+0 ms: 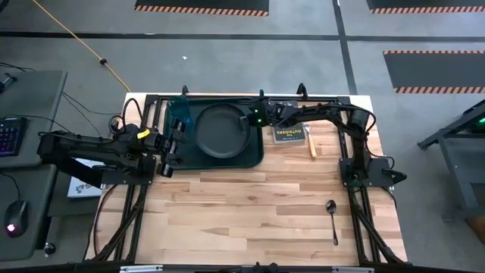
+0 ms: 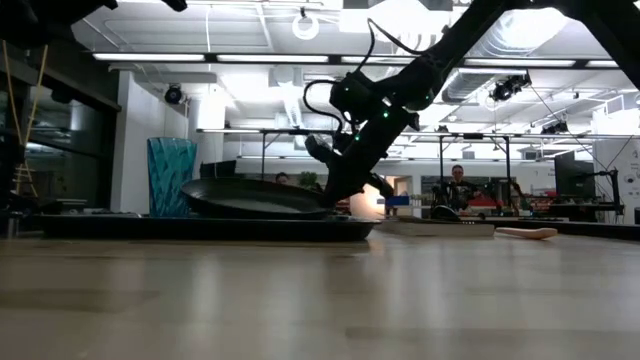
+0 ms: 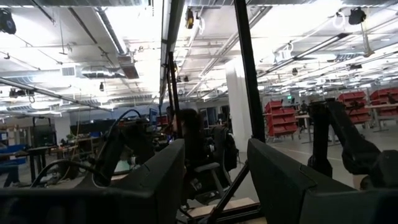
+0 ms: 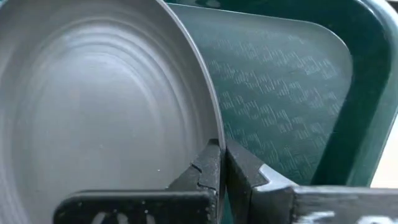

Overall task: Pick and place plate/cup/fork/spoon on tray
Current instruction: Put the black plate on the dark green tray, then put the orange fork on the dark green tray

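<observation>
The right gripper point(image 1: 252, 118) is clamped on the plate's point(image 1: 221, 130) right rim, the plate tilted over the tray point(image 1: 254, 155) with its left edge raised. Released from here (left rim still up), it could drop and slide towards the cup point(image 1: 179, 111) at the tray's far left; the left gripper point(image 1: 173, 146) waits released by the tray's left edge

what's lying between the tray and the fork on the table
A small black book with white print lies on the wood between the tray and the fork, beside the tray's right edge. The high view shows it best.
</observation>
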You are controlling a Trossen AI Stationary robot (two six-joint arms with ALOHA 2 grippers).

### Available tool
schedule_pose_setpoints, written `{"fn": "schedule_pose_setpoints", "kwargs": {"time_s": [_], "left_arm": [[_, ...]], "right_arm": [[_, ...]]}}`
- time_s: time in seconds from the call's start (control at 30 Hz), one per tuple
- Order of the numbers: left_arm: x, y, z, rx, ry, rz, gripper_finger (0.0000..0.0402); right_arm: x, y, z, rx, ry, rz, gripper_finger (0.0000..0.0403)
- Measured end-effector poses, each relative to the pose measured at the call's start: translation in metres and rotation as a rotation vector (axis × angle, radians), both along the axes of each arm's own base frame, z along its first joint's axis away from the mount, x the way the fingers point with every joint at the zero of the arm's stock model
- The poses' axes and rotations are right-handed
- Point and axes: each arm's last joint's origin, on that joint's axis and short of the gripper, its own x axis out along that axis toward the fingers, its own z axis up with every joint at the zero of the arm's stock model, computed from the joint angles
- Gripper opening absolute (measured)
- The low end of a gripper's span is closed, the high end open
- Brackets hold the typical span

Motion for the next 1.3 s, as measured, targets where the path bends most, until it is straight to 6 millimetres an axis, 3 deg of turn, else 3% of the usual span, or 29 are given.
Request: {"fn": "schedule_pose_setpoints", "kwargs": {"time_s": [0.23,0.57,0.7,0.83,0.93,1.07,1.2,1.3], "left_arm": [[0.0,0.0,0.0,0.0,-0.001,0.0,0.0165],[0.0,0.0,0.0,0.0,0.0,0.0,0.0165],[0.0,0.0,0.0,0.022,-0.001,0.011,0.0165],[0.002,0.0,-0.004,0.05,0.028,0.023,0.0165],[0.003,0.0,-0.006,0.075,0.048,0.033,0.0165],[0.003,0.0,-0.008,0.09,0.069,0.039,0.0165],[0.004,0.0,-0.01,0.091,0.09,0.038,0.0165],[0.004,0.0,-0.01,0.091,0.091,0.038,0.0165]], "right_arm": [[0.0,0.001,0.0,0.009,0.0,0.014,0.0033],[0.0,0.001,0.003,-0.034,0.008,0.049,0.0175],[-0.006,0.002,0.017,-0.114,0.055,0.098,0.0211],[-0.023,0.006,0.04,-0.198,0.192,0.125,0.0221],[-0.038,0.018,0.048,-0.23,0.336,0.166,0.0222],[-0.063,0.043,0.041,-0.23,0.388,0.223,0.0222],[-0.099,0.077,0.033,-0.235,0.33,0.249,0.0222],[-0.123,0.109,0.034,-0.268,0.179,0.322,0.0222]]}}
